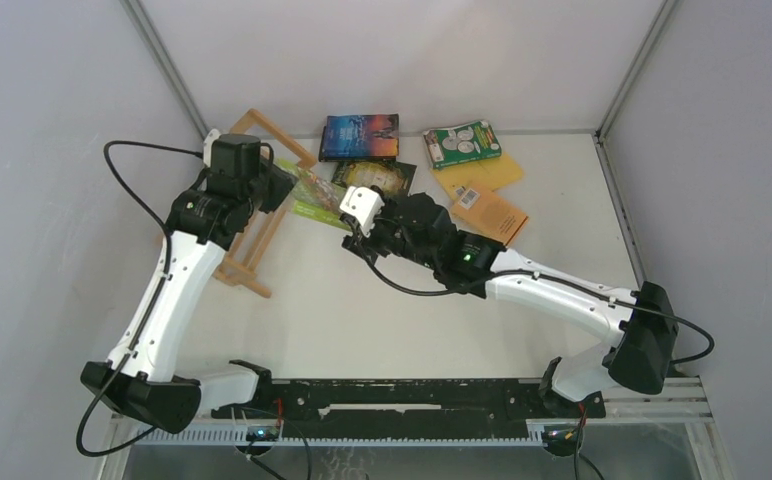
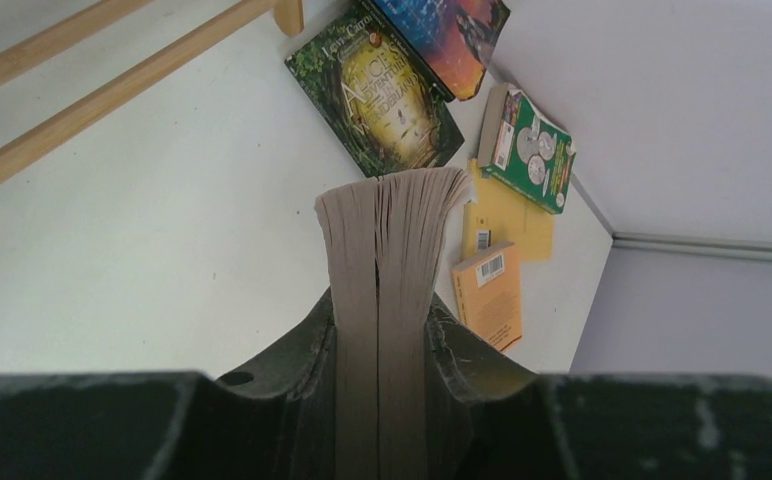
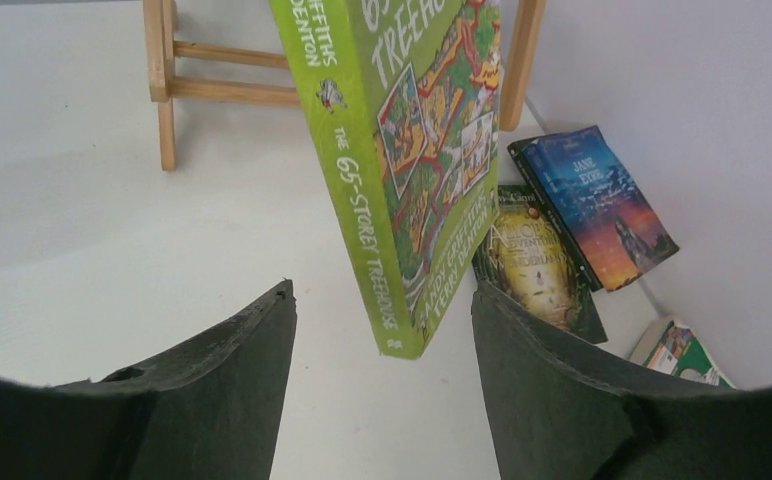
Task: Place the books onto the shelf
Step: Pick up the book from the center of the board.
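**L jaws:** pinching lime-green bk [image 2: 387, 230] by its page block; fore-edge pages fan out just past the tips.

**R jaws:** spread wide, one on either side of the same bk's lower spine corner. Clear gap on the spine side; contact on the cover side can't be told.

**Lime-green bk, cont.:** on edge and tilted, spine toward R jaws. Can't tell whether the low corner meets the worktop [image 1: 382, 320].

**Shelf** [image 3: 167, 80]: light wood slats, beyond R jaws, behind the held bk. Near L jaws, off to one side.

**Black bk w/ gold emblem** [image 2: 377, 100]: flat on worktop, just ahead of L jaws' tips.

**Blue bk** [image 3: 597, 205]: flat, just past the black bk, overlapping its far edge.

**Green bk w/ white circles** [image 2: 527, 150]: farther out from L jaws, by the wall, lying on the edge of the yellow bk.

**Yellow bk** [image 2: 512, 215]: flat, between the green bk and the orange bk.

**Orange bk** [image 2: 490, 290]: barcode up, touching the yellow bk, beside L jaws' tips.
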